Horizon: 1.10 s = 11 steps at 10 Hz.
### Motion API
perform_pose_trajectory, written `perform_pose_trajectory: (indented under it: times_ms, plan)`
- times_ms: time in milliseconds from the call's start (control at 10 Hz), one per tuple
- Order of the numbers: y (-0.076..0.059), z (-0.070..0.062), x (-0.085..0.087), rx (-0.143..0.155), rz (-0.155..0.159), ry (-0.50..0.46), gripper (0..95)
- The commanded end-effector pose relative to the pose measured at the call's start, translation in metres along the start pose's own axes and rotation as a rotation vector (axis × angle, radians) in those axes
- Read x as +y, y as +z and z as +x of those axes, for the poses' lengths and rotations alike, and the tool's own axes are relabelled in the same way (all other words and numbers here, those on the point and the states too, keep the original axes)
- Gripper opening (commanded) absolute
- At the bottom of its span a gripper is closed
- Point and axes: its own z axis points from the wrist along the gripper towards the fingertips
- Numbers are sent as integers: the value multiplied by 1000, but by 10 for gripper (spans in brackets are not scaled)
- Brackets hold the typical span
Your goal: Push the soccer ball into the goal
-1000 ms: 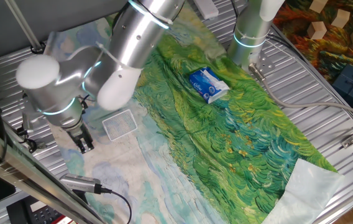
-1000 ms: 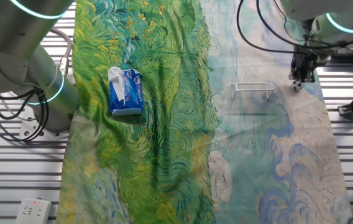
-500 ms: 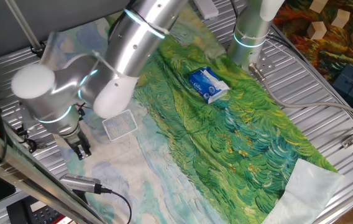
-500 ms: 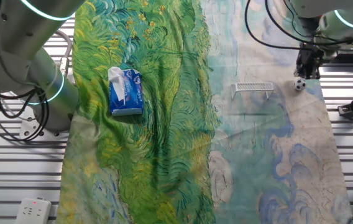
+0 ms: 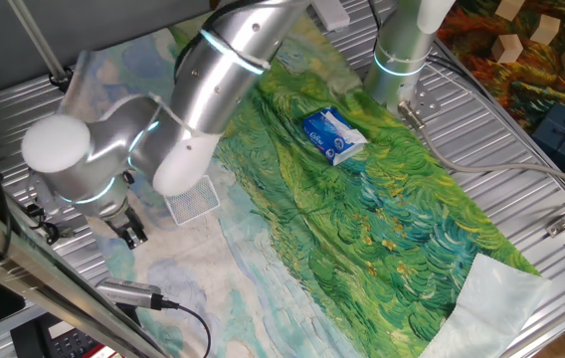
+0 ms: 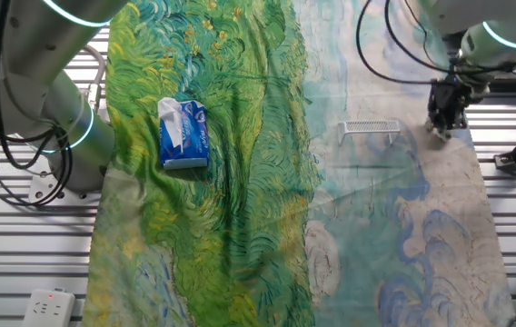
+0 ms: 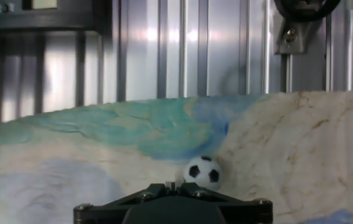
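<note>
The soccer ball (image 7: 204, 172), tiny, white with black patches, lies on the painted cloth just beyond my fingertips and slightly right of them in the hand view. My gripper (image 7: 172, 186) is shut and empty, low over the cloth. In the other fixed view the gripper (image 6: 443, 124) stands right of the goal (image 6: 372, 129), a small white mesh frame, and hides the ball. In one fixed view the gripper (image 5: 130, 233) is left of and below the goal (image 5: 191, 198); the ball does not show there.
A blue-and-white packet (image 6: 183, 133) lies on the green part of the cloth, far from the goal. A second arm's base (image 5: 402, 50) stands at the table's far side. A black cable plug (image 5: 131, 292) and the cloth's edge are near my gripper. Metal slats surround the cloth.
My gripper has come back down toward the ball and now covers it in the other fixed view, where it showed half a second ago. The goal has not moved.
</note>
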Motion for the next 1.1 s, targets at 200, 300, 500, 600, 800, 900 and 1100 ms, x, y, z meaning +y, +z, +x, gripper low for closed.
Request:
perform_pose_trajectory:
  times_ms: [200,300,500,600,800,900,1100]
  plan:
    - [-26,42,-49,75,-43,-90,0]
    - [-28,42,-48,79,-48,-89,0]
    - [-30,42,-48,76,-66,-82,0]
    - [-32,42,-48,76,-69,-83,0]
    - [-32,41,-48,78,-73,-89,0]
    - [-33,40,-48,78,-74,-89,0]
    - [-35,41,-47,80,-81,-90,0]
